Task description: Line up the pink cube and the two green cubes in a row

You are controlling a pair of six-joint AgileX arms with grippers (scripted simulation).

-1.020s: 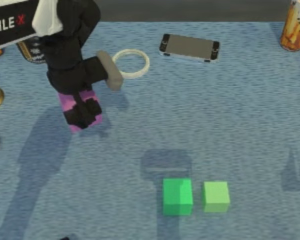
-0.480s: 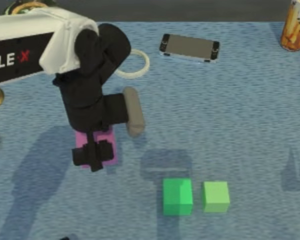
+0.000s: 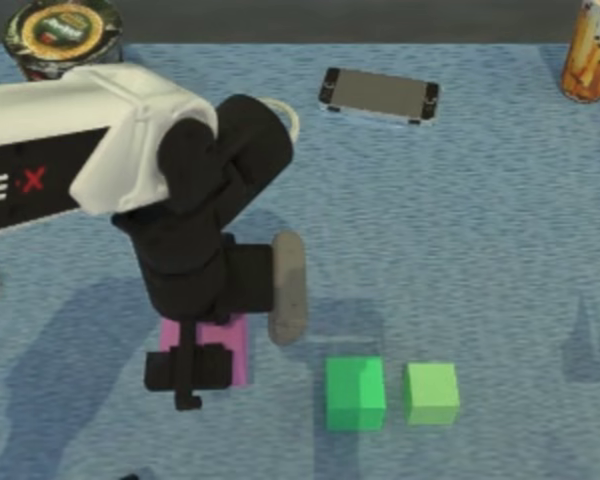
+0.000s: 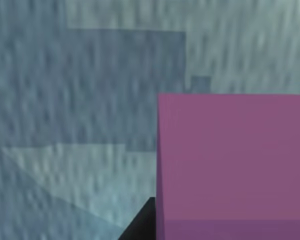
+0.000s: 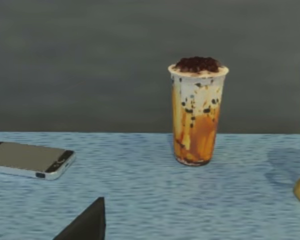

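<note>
My left gripper [image 3: 192,375] is shut on the pink cube [image 3: 230,350], holding it near the table's front, just left of the two green cubes. The vivid green cube [image 3: 355,393] and the paler, smaller green cube [image 3: 432,392] sit side by side with a small gap between them. In the left wrist view the pink cube [image 4: 232,160] fills the lower right beside one dark fingertip [image 4: 140,227], with its shadow on the cloth. My right arm is out of the top view. One of its fingertips [image 5: 92,222] shows, with nothing beside it.
A phone [image 3: 378,95], a white ring [image 3: 285,118] partly under my arm and a can [image 3: 62,35] lie at the back. A drink cup [image 3: 592,45] stands at the back right. Blue cloth [image 3: 500,250] covers the table.
My left arm has carried the pink cube from the back left toward the front and right, closer to the vivid green cube. The green cubes have not moved.
</note>
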